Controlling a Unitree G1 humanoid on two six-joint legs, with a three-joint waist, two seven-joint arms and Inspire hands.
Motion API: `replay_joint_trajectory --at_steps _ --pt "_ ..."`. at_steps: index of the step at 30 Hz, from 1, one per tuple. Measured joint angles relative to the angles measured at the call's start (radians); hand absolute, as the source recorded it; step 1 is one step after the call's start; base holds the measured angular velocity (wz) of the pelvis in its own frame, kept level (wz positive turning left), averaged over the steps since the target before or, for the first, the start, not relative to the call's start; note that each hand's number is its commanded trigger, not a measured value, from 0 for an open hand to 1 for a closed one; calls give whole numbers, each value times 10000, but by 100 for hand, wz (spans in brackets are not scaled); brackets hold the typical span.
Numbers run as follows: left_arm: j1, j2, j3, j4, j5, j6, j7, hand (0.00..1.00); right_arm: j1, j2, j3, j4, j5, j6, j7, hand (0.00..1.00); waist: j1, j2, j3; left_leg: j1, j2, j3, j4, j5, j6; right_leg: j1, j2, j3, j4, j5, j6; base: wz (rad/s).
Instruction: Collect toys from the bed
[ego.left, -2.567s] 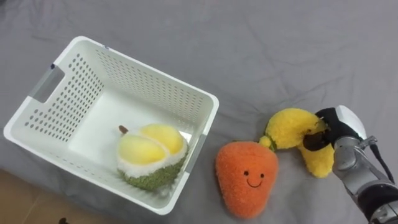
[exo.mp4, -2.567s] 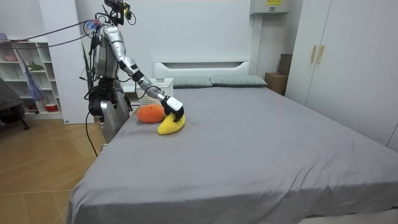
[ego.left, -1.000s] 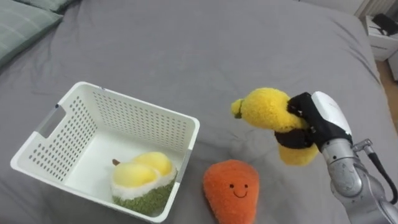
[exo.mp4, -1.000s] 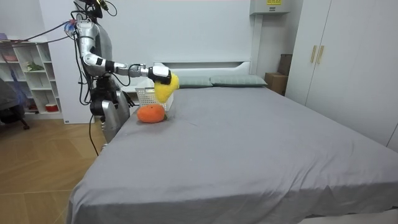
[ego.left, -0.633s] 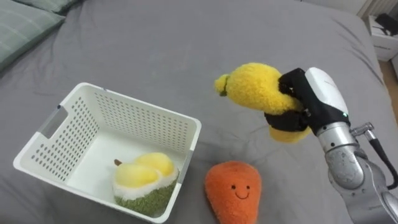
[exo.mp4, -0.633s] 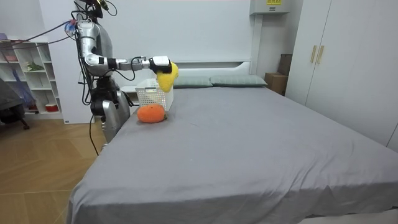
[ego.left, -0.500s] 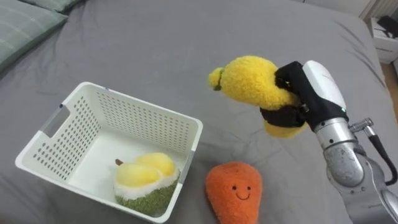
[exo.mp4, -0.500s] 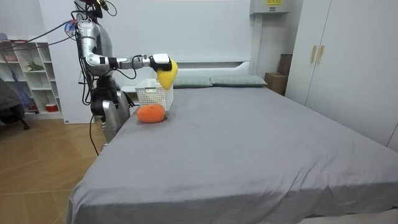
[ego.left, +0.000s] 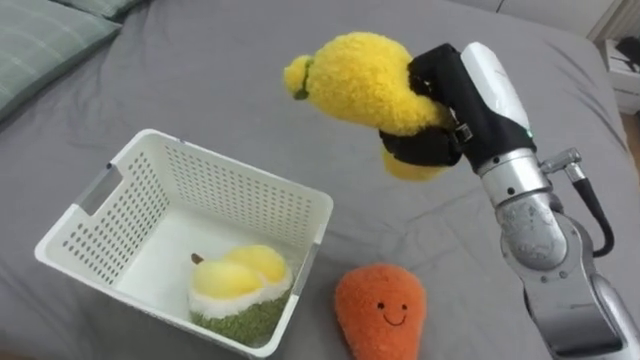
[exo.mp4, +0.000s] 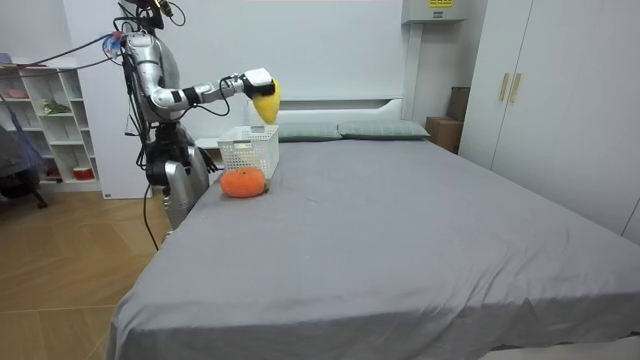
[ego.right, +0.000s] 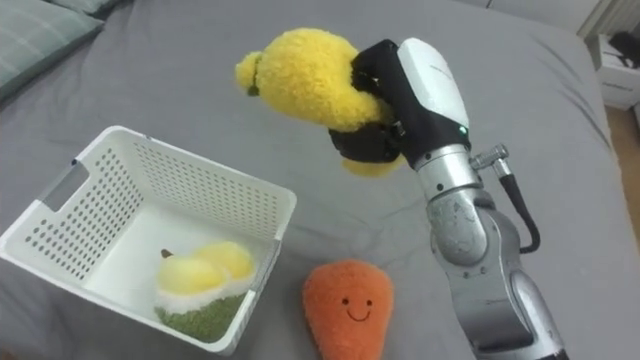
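Yellow plush toy hung clenched in our right hand, seemingly just short of the white basket; let go here, we feared it would land outside the rim.

The bed is lit evenly by soft, diffuse light. Soft-edged shadows are cast beside the white basket and under the orange carrot toy. The yellow plush toy is lit brightly on top and shaded beneath. A mild sheen is seen on the white back of the right hand clasped round it. In the room view, the wardrobe is brightly lit.
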Motion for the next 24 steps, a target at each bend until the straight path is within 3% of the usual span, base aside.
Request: replay_joint_trajectory --at_steps 12,21,24 --pt "-142 24 -442 361 4 216 175 0 -1199 590 2441 322 153 229 345 100 824 14 53 48 -29 -257 41 -6 7 148 -5 -166 -9 -1 0 5" --pt "-213 40 -375 510 208 419 7 0 -1261 763 2507 1160 407 222 309 100 1393 56 84 -90 -59 -447 56 1 18 110 -85 -418 -13 -7 10 7" --pt "-210 33 -375 506 329 500 -81 0 -1392 1105 2508 1794 401 254 307 100 1393 75 97 -178 -63 -527 93 3 16 94 -106 -559 -12 -9 13 9"
